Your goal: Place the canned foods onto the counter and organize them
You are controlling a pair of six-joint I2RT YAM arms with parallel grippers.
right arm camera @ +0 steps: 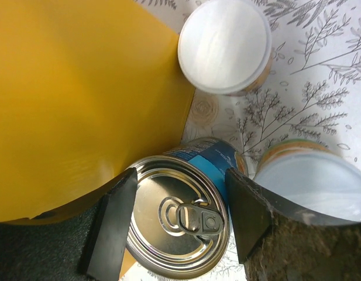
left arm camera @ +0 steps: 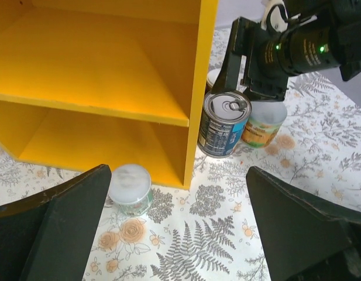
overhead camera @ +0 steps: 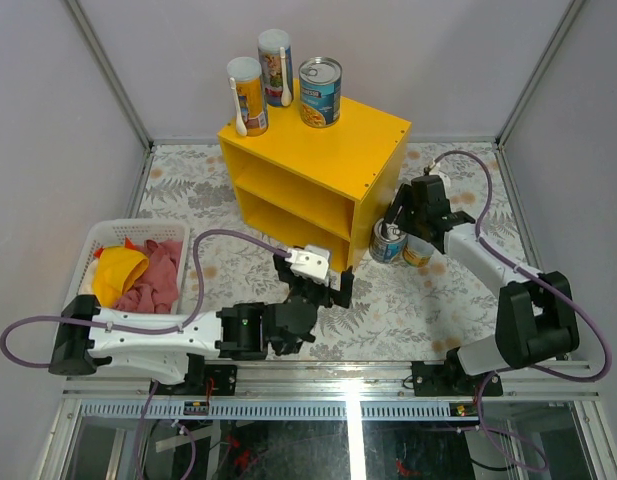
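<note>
Seen from above, the yellow counter (overhead camera: 373, 130) stands at the back of the floral cloth (overhead camera: 388, 310), with its two open compartments facing the arms. Three cans stand on its flat top, all upright with their long axes vertical. A tall yellow tube (overhead camera: 249, 100) with a white lid is at the left corner, and a second tube (overhead camera: 275, 68) is just behind it. A blue-labelled can (overhead camera: 319, 95) stands to their right, steel lid up.

The right gripper (overhead camera: 392, 232) is low at the counter's right front corner, covering only part of what it holds. Its own wrist camera shows the fingers (right arm camera: 113, 228) lying against opposite sides of a steel pull-tab can (right arm camera: 180, 234), clasping it. That can stands upright on the cloth just beside the counter's side wall, its tab flat on the lid. A pale-lidded can (right arm camera: 303, 181) stands just beside it; whether they touch cannot be told. A white-lidded can (right arm camera: 224, 45) stands further along the wall, apart from both.

Only the left wrist camera shows a small pale-lidded can (left arm camera: 130, 186), upright on the cloth at the foot of the counter's lower compartment. The left gripper (left arm camera: 177, 172) is released, its fingers spread wide with nothing between them.

At the left, a white laundry basket (overhead camera: 138, 226) holds a yellow cloth (overhead camera: 118, 272) and a pink cloth (overhead camera: 160, 275)
</note>
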